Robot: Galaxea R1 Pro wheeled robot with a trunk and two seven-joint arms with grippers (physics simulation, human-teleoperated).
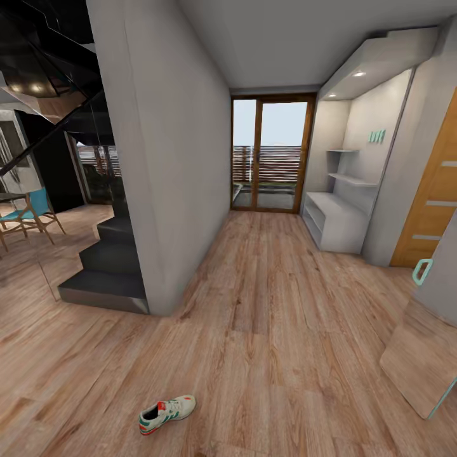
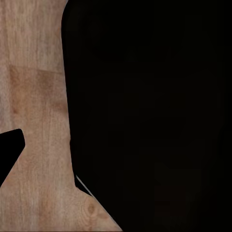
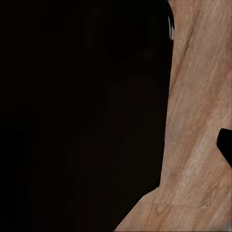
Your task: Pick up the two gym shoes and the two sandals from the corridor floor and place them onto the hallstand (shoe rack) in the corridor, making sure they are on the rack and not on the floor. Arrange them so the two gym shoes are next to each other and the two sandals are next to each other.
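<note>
Arms prob. hang low: wrist cams face floor (image 2: 34,96); sneaker (image 1: 167,413) nearby.

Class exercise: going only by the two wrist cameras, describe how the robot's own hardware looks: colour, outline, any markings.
Both wrist views show a plain matt black mass with smooth, angular edges against the wood-grain floor. No cables, logos or markings are legible. A thin pale edge line shows on each black body. Individual fingers cannot be made out.

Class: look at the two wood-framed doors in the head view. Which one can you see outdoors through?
The glass door at the far end of the corridor: railings and sky show through its panes. The door on the right is solid orange-brown wood with pale stripes.
</note>
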